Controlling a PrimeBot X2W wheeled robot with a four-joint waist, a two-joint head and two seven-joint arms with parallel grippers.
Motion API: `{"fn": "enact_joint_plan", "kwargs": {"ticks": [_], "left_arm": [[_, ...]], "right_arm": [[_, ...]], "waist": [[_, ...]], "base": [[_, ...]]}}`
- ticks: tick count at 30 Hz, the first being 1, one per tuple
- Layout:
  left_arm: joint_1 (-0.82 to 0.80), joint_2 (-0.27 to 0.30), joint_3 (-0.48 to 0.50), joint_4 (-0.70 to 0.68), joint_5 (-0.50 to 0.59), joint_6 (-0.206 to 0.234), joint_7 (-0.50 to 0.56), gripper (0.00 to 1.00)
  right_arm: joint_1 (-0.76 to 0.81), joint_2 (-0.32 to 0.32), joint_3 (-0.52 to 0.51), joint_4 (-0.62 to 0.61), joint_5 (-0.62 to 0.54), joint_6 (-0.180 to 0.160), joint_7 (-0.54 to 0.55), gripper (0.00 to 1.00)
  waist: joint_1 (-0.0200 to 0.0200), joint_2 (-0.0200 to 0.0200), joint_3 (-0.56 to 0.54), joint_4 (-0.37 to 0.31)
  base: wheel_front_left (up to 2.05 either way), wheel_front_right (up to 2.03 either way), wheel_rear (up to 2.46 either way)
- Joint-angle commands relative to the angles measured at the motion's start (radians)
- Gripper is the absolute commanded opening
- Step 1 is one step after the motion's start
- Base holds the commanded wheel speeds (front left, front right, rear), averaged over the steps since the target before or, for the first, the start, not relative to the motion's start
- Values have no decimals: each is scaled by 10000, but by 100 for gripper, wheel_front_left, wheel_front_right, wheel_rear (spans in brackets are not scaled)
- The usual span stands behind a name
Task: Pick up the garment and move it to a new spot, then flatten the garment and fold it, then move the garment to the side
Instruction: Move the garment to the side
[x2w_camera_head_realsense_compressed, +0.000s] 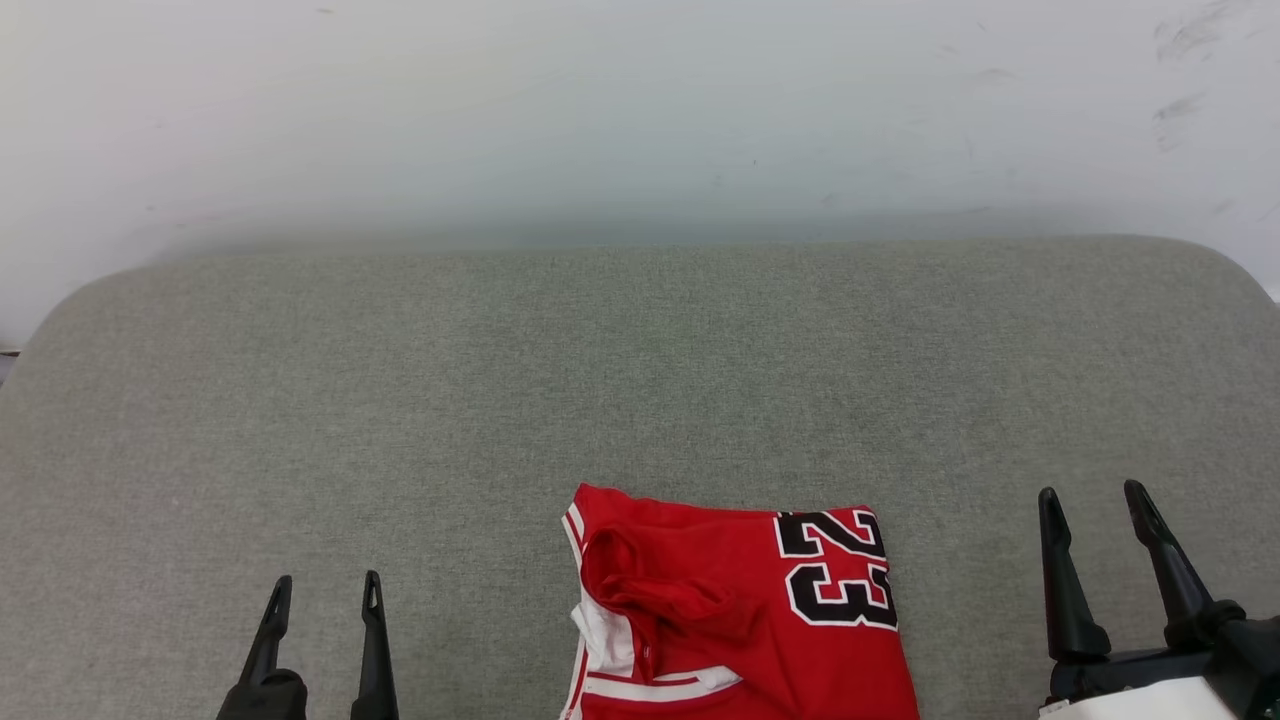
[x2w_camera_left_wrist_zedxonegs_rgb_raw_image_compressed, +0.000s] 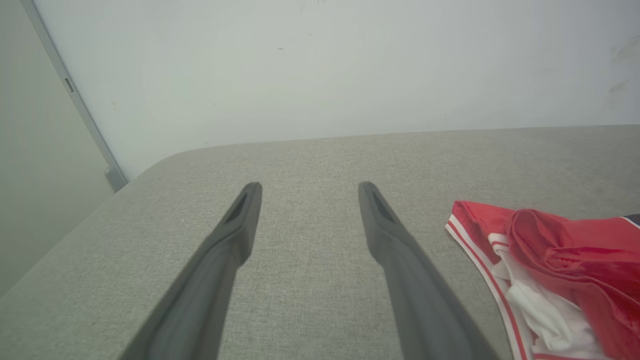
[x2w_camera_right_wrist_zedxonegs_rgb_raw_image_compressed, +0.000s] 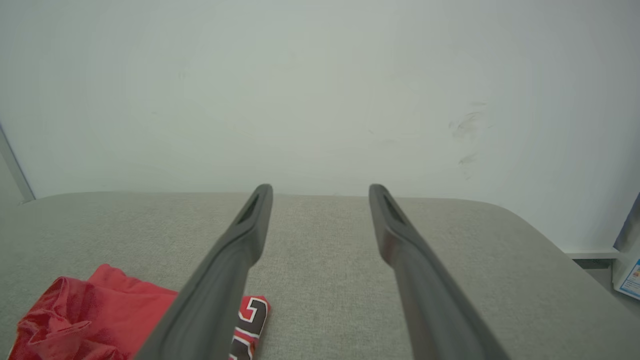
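Folded red jersey (x2w_camera_head_realsense_compressed: 740, 610) lies on grey cushion (x2w_camera_head_realsense_compressed: 640, 380).
Left gripper (x2w_camera_head_realsense_compressed: 328, 592) and right gripper (x2w_camera_head_realsense_compressed: 1092, 498) flank it, jaws spread, empty.

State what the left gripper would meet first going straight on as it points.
The left gripper would probably meet the white wall, passing over the grey fabric surface; depth unclear. The red jersey lies aside.

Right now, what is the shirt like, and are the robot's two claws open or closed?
garment: lying on the grey cushion, folded over but rumpled on top, "23" showing, not held.
left gripper: open, empty, off to one side of the garment, not touching it.
right gripper: open, empty, off to the other side, not touching it.
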Motion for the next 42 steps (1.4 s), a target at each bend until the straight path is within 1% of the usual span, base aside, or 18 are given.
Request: {"fn": "enact_joint_plan", "kwargs": {"ticks": [1, 6, 9, 12, 14, 17, 23, 27, 28, 32, 35, 38, 42], "left_arm": [[94, 19, -2, 4, -1, -47, -45, 100], [72, 19, -4, 20, 2, -32, -45, 100], [72, 4, 10, -4, -12, 7, -45, 100], [-62, -10, -43, -14, 17, -2, -45, 100], [-167, -20, -67, -21, 33, -1, -45, 100], [-208, -25, -76, -27, 45, 2, -45, 100], [-374, -42, -113, -16, 49, -29, -45, 100], [-484, -46, -126, -8, 70, -33, -45, 100], [-484, -46, -126, -8, 70, -33, -45, 100], [-670, -53, -165, -25, 92, -42, -45, 100], [-781, -60, -201, -44, 74, -46, -45, 100], [-902, -72, -263, -56, 82, -57, -45, 100], [-1070, -87, -333, -27, 47, -64, -45, 100]], "right_arm": [[134, 72, 21, 90, -67, -9, -16, 100], [-68, 46, 99, 168, -165, -9, -16, 100], [-646, -263, 278, 142, -177, -9, 85, 100], [-1348, -618, 563, 143, 52, -9, 581, 100], [-1949, -1038, 867, 167, 209, -9, 1071, 100], [-2799, -1558, 1545, 336, 904, -9, 2203, 100], [-4158, -2688, 3268, 943, 2661, -9, 5660, 100], [-4534, -3266, 4150, 1388, 3797, -9, 7656, 100], [-4534, -3266, 4150, 1388, 3797, -9, 7656, 100], [-4648, -3585, 4670, 1859, 4811, -9, 9040, 100], [-4682, -3723, 5000, 2160, 5274, -9, 9580, 100], [-4737, -3818, 5290, 2489, 5459, -9, 9670, 100], [-4696, -3693, 5698, 3173, 5565, -9, 9545, 100]], "waist": [[1, 0, -17, 18], [1, 0, -14, 34], [1, 0, 23, -16], [1, 0, 145, -17], [1, 0, 239, -1], [1, 0, 348, 11], [1, 0, 550, 37], [1, 0, 658, 115], [1, 0, 658, 115], [1, 0, 804, 237], [1, 0, 976, 357], [1, 0, 1190, 501], [1, 0, 1492, 707]], "base": [[0, 0, 0], [0, 0, 0], [0, 0, 0], [0, 0, 0], [0, 0, 0], [0, 0, 0], [0, 0, 0], [0, 0, 0], [0, 0, 0], [0, 0, 0], [0, 0, 0], [0, 0, 0], [0, 0, 0]]}}
